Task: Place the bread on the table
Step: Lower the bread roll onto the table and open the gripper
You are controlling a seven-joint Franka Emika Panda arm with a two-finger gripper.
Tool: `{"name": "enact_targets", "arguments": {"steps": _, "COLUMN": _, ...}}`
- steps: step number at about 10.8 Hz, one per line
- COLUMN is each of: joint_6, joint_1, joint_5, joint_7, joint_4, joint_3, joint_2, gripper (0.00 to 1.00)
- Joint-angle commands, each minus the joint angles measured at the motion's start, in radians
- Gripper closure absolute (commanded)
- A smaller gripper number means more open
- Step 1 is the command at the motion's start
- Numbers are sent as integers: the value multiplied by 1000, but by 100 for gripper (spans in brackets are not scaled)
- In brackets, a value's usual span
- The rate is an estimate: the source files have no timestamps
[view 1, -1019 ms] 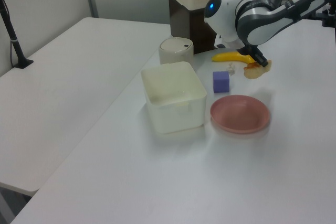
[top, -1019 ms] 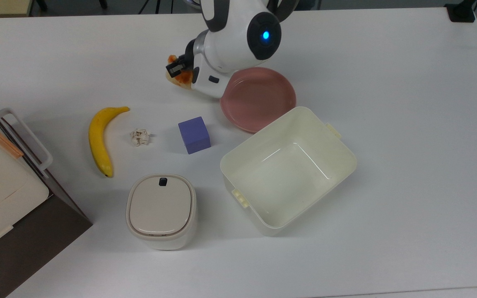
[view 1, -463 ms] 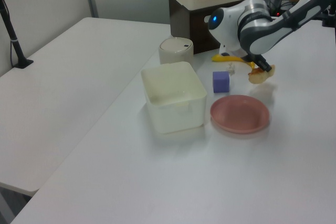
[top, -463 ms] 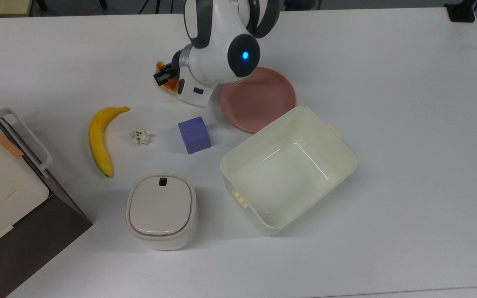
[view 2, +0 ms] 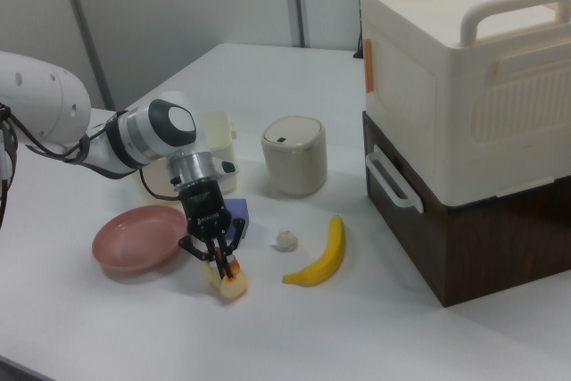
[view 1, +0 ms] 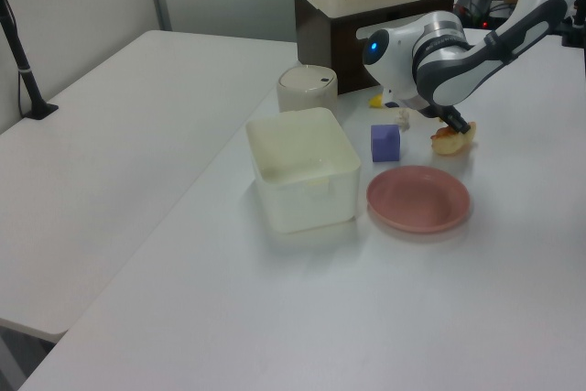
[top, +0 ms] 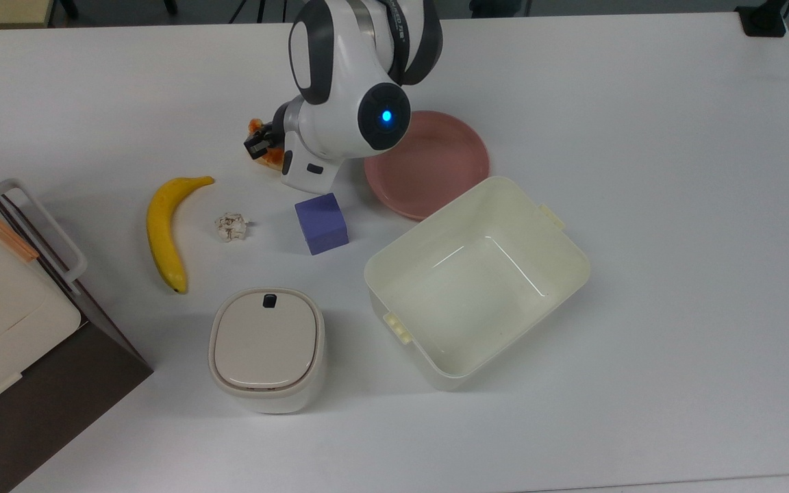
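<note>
Lower than 1 second ago, the gripper [view 2: 220, 262] now presses the bread [view 2: 227, 282] onto the table [top: 675, 205]. Its 2 fingers clamp the loaf near the table's far edge in the top view, beside the pink plate [top: 435, 161].

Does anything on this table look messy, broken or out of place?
Only a small crumpled white scrap lying loose between the banana and the purple cube; it looks like litter. Everything else sits upright and intact.

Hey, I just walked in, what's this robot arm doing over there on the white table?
The gripper is shut on the bread, a small glazed loaf, with the loaf low against the table. The spot lies beside the pink plate, which sits bare, and near the purple cube. The banana lies apart.
</note>
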Motion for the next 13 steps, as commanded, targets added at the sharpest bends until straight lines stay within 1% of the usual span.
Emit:
{"name": "enact_targets", "arguments": {"steps": 1, "joint_6": 24, "joint_1": -8, "joint_5": -16, "joint_7": -9, "joint_4": -16, "joint_3": -4, "joint_2": -22, "gripper": 0}}
{"name": "enact_targets", "arguments": {"steps": 5, "joint_6": 24, "joint_1": -19, "joint_5": -19, "joint_7": -6, "joint_4": -11, "joint_3": -4, "joint_2": -38, "gripper": 0}}
{"name": "enact_targets", "arguments": {"steps": 7, "joint_6": 22, "joint_1": -43, "joint_5": -2, "joint_7": -2, "joint_4": -3, "joint_3": 1, "joint_2": -102, "gripper": 0}}
{"name": "enact_targets", "arguments": {"steps": 8, "joint_6": 21, "joint_1": -50, "joint_5": 40, "joint_7": -3, "joint_4": 4, "joint_3": 3, "joint_2": -156, "gripper": 0}}
{"name": "enact_targets", "arguments": {"steps": 9, "joint_6": 22, "joint_1": -73, "joint_5": 171, "joint_7": -6, "joint_4": 54, "joint_3": 1, "joint_2": -210, "gripper": 0}}
{"name": "enact_targets", "arguments": {"steps": 10, "joint_6": 18, "joint_1": -112, "joint_5": 320, "joint_7": -2, "joint_4": 125, "joint_3": -2, "joint_2": -251, "gripper": 0}}
{"name": "enact_targets", "arguments": {"steps": 11, "joint_6": 13, "joint_1": -134, "joint_5": 414, "joint_7": 3, "joint_4": 169, "joint_3": -7, "joint_2": -285, "gripper": 0}}
{"name": "enact_targets", "arguments": {"steps": 13, "joint_6": 21, "joint_1": -165, "joint_5": 548, "joint_7": 8, "joint_4": 181, "joint_3": -19, "joint_2": -356, "gripper": 0}}
